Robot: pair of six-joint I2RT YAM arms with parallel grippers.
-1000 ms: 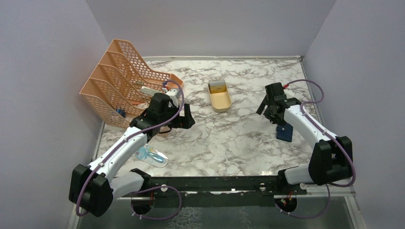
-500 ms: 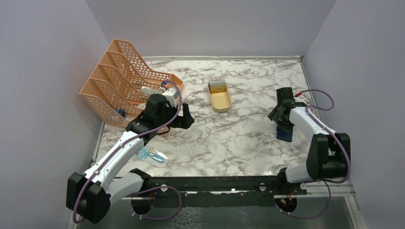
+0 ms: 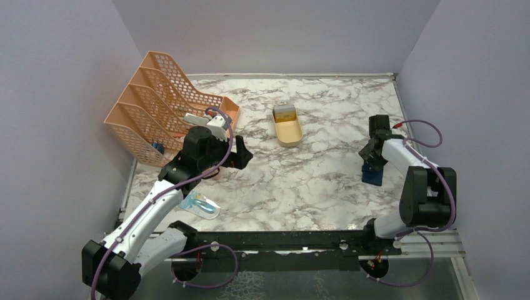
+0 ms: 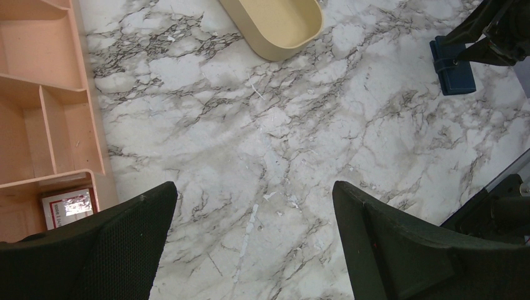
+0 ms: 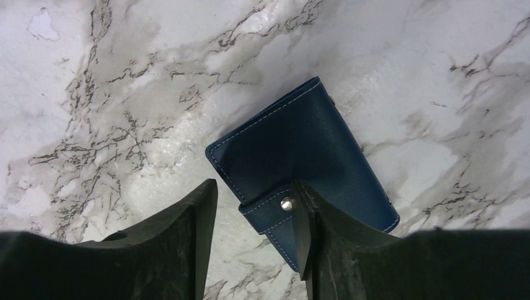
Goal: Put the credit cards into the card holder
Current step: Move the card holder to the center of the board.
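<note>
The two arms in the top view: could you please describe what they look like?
Both the left arm and the right arm have white links between bulky black joint housings, with a lilac cable looping along each. The fingers are broad black wedges tapering to the tip, with a finely textured surface.

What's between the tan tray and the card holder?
Nothing; only bare marble tabletop separates the tan tray from the card holder, shown in the left wrist and top views.

One card holder, one tray, one rack, one packet
</note>
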